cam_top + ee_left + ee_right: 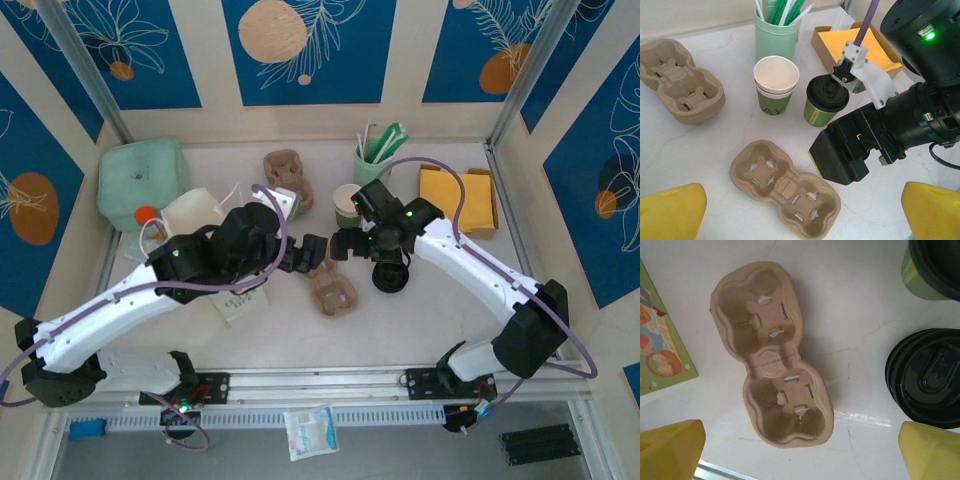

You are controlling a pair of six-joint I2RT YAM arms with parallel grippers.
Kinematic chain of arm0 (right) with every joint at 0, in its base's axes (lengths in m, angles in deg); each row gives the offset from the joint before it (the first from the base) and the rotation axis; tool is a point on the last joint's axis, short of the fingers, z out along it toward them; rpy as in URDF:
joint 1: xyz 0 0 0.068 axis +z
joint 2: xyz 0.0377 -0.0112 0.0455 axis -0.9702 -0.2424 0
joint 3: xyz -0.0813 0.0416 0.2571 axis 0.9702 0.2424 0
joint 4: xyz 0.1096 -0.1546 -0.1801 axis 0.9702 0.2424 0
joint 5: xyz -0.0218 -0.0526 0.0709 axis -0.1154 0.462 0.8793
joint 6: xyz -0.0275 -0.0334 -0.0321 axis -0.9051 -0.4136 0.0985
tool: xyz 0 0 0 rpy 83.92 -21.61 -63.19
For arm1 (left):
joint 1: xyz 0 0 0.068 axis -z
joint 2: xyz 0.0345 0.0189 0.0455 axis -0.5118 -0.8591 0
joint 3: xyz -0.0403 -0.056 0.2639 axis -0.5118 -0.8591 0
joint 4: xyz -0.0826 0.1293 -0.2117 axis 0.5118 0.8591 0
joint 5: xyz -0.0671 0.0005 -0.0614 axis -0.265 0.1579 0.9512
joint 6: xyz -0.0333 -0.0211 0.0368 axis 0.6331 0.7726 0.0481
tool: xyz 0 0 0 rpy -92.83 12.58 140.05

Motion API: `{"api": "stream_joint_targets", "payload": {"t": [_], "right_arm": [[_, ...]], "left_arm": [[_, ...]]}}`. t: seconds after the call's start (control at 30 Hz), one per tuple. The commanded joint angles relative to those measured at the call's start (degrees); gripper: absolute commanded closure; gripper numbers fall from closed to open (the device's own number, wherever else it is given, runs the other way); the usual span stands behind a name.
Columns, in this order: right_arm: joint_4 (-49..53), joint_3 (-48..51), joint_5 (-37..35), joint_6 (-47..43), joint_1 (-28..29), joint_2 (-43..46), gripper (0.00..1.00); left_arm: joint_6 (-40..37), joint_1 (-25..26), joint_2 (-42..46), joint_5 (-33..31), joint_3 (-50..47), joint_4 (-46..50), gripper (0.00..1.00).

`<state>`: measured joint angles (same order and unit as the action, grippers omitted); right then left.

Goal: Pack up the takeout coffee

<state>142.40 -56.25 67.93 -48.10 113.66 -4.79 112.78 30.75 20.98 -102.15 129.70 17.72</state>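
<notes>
The takeout coffee (825, 102), a small cup with a pale green band and a black lid, stands upright on the table beside an open paper cup (775, 85). Its lid edge also shows in the right wrist view (932, 265). A brown pulp cup carrier (332, 290) lies flat with both its wells vacant (772, 355). My left gripper (303, 256) hangs open above the carrier's left end (785, 185). My right gripper (342, 244) is open too, over the carrier, with the coffee off to one side. Neither gripper holds anything.
A stack of black lids (390, 275) sits right of the carrier. A mint-green cup of straws (372, 160) and a second carrier (287, 178) stand further back. A box of orange envelopes (457, 198) is at the right, a mint box (143, 180) and white bag (195, 212) at the left. A printed card (660, 345) lies beside the carrier.
</notes>
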Motion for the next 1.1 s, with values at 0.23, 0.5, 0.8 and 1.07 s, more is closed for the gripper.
{"api": "stream_joint_targets", "payload": {"t": [0.23, 0.5, 0.8, 1.07], "right_arm": [[5.05, -4.82, 3.66, -9.34, 3.89, -10.36, 0.03], [9.25, -12.42, -3.08, -11.88, 7.76, -21.57, 0.21], [8.74, -17.18, -1.3, -12.34, 7.48, -28.34, 0.38], [8.21, -19.81, -1.2, -11.61, 7.35, -32.17, 0.45]], "left_arm": [[-1.36, 0.51, 4.52, -2.9, 1.72, 4.25, 0.01], [0.24, 0.51, 9.56, -4.94, -0.93, 5.56, 0.01], [1.39, 0.51, 13.74, -7.18, -3.18, 7.2, 0.01], [1.59, 0.51, 15.11, -8.24, -3.86, 7.91, 0.01]]}}
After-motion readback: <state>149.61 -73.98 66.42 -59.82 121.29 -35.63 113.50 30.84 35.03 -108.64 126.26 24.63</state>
